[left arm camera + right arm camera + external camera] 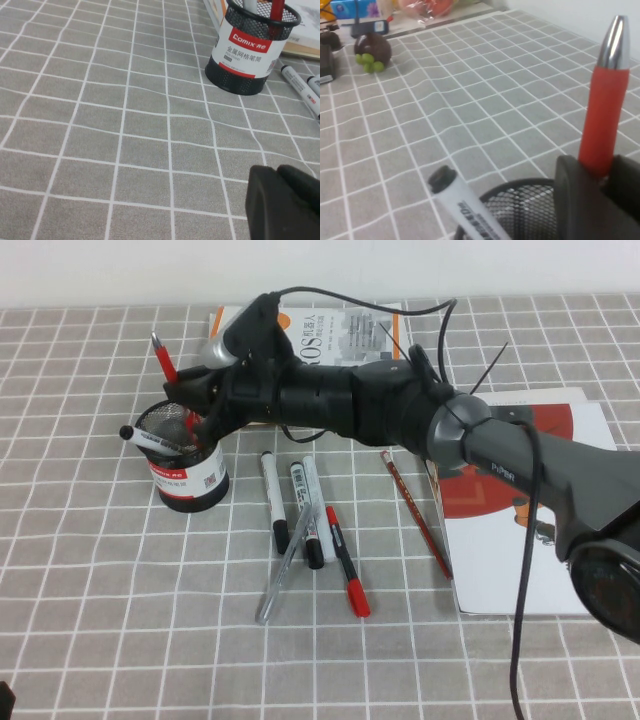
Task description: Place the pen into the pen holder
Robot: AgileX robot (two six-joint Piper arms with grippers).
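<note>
1. The left gripper (285,200) is raised near the desk's near-left corner, well apart from the work; only a dark part of it shows in its wrist view, and I cannot tell how its jaws stand. It looks parked and poses little risk unless it moves toward the cup.

2. The pen holder (185,465), a black mesh cup with a red-and-white label, stands upright on the left half of the desk (100,620), toward the far edge. A white marker (152,440) already leans in it, cap end jutting over the rim toward the left edge. This light cup could tip or slide if pushed sideways.

3. The red pen (164,358) is clamped in the right gripper (200,405), which reaches across from the right and hangs just over the cup's mouth. The pen stands tilted, silver tip up, lower end hidden at the rim.

4. Likely trouble: released while tilted, the pen may catch the rim or strike the white marker and fall outside; a gripper descending too far could knock the cup over.

5. To the right, loose markers (300,510), a red pencil (415,510) and books (520,500) lie on the desk, clear of the drop.
</note>
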